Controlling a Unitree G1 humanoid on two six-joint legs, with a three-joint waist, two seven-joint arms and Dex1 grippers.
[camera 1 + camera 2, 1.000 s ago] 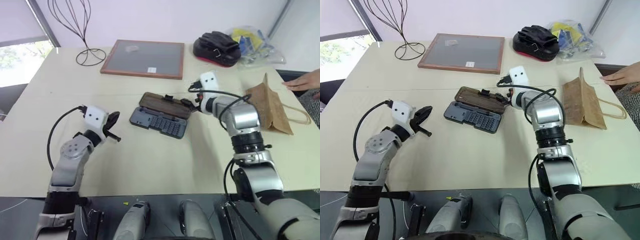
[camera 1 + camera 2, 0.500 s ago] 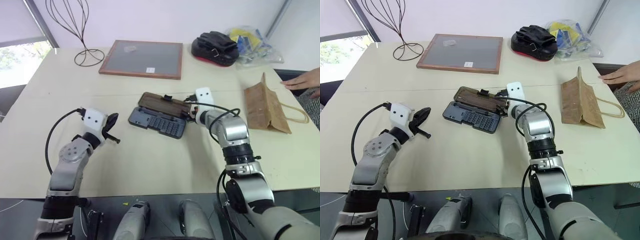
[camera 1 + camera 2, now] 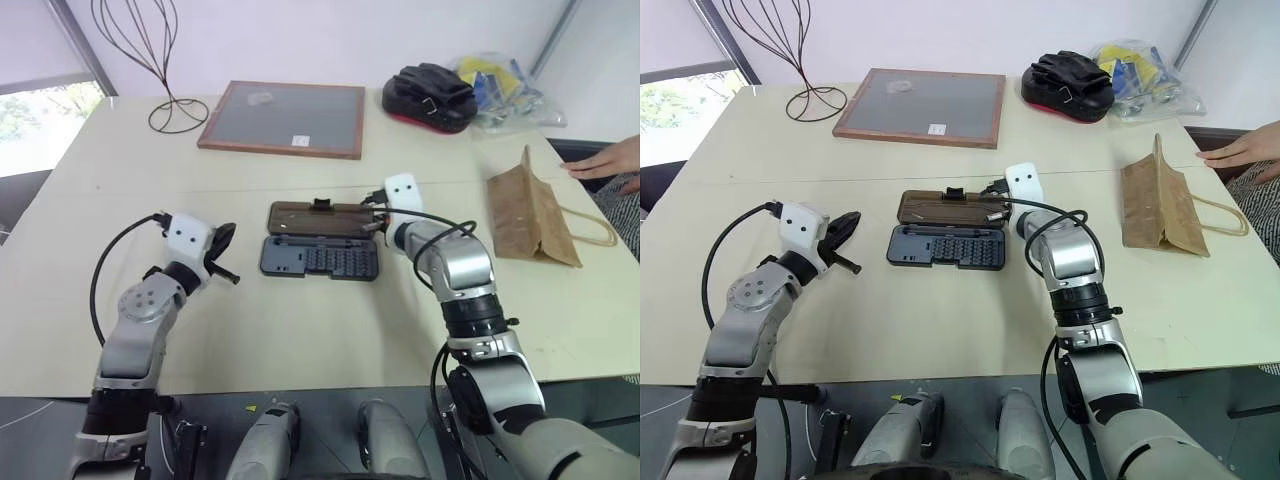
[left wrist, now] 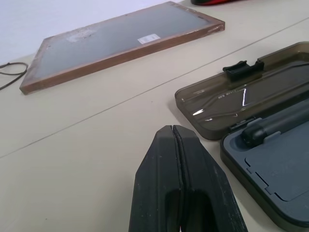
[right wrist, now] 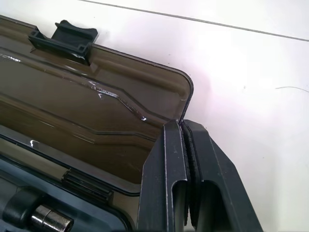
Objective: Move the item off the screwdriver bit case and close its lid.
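Screwdriver bit case (image 3: 320, 260) now sits square; right gripper (image 5: 186, 140) has clamped on lid (image 3: 322, 217) corner; left gripper (image 4: 179, 145) together, hovering.

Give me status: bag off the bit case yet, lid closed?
Done: the brown paper bag lies on the table, well clear of the screwdriver bit case. In hand: the right pincer is shut on the corner edge of the lid, which lies folded open, flat on the table. The left pincer is shut, holding nothing. Left: swing the lid over the bits and latch it.
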